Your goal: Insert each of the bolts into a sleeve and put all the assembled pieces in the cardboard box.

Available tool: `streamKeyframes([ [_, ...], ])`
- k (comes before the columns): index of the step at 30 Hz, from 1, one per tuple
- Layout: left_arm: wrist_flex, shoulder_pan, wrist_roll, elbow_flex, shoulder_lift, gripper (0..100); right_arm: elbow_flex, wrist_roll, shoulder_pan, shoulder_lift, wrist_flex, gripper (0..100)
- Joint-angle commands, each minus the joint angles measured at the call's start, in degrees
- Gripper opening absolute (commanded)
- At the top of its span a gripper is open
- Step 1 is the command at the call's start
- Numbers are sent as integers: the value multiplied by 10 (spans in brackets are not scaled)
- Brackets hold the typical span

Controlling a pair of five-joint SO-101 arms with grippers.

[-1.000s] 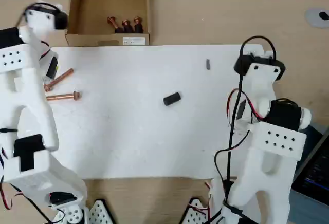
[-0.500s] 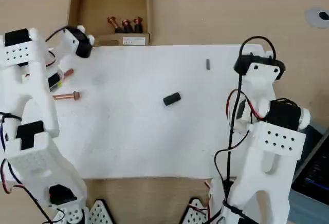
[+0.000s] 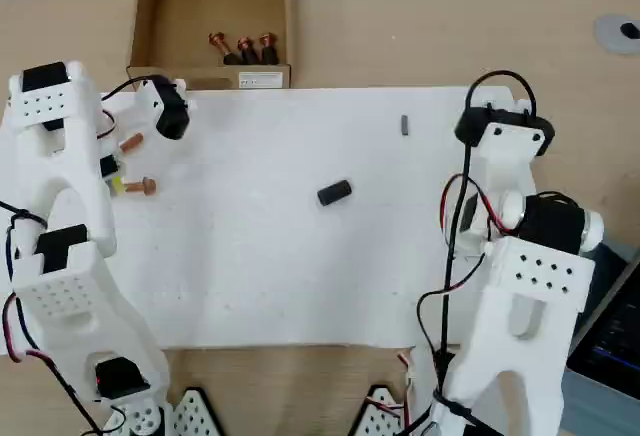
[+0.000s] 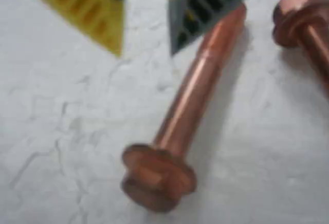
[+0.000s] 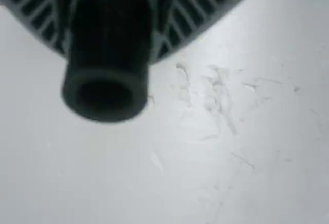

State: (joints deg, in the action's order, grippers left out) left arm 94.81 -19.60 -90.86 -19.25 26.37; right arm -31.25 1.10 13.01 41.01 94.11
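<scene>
Two copper bolts lie at the white mat's left edge, one (image 3: 131,141) farther back, one (image 3: 140,186) nearer. In the left wrist view my left gripper (image 4: 146,44) hangs open just over the nearer bolt (image 4: 180,126), one fingertip (image 4: 205,8) covering its shaft end; the other bolt (image 4: 303,18) lies beside it. My right gripper (image 5: 110,29) is shut on a black sleeve (image 5: 105,75), held above the mat. A second black sleeve (image 3: 334,193) lies mid-mat. The cardboard box (image 3: 150,16) at the back holds three assembled pieces (image 3: 243,48).
A small grey piece (image 3: 404,125) lies on the mat (image 3: 300,276) toward the back right. The right arm (image 3: 510,246) stands over the mat's right edge. A dark object (image 3: 610,336) sits off the table's right side.
The left arm has swung in from the far left and lowered over the two bolts, now hiding most of their shafts. The right arm has kept still.
</scene>
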Motion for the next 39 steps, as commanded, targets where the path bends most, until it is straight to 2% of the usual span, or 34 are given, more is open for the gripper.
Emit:
streamKeyframes([
  [1, 1, 7, -55, -20, -4, 87, 0, 3, 7, 16, -11, 9],
  [10, -76, 18, -62, -4, 27, 89, 0, 3, 7, 16, -11, 9],
  [24, -77, 41, -62, 3, 50, 90, 0, 3, 7, 16, -11, 9],
  [33, -78, 51, -62, 4, 116, 84, 0, 3, 7, 16, -11, 9],
  [37, -75, 52, -59, 4, 112, 0, 0, 2, 7, 16, -11, 9],
  [39, -75, 50, -58, 4, 102, 5, 0, 2, 7, 18, -11, 9],
])
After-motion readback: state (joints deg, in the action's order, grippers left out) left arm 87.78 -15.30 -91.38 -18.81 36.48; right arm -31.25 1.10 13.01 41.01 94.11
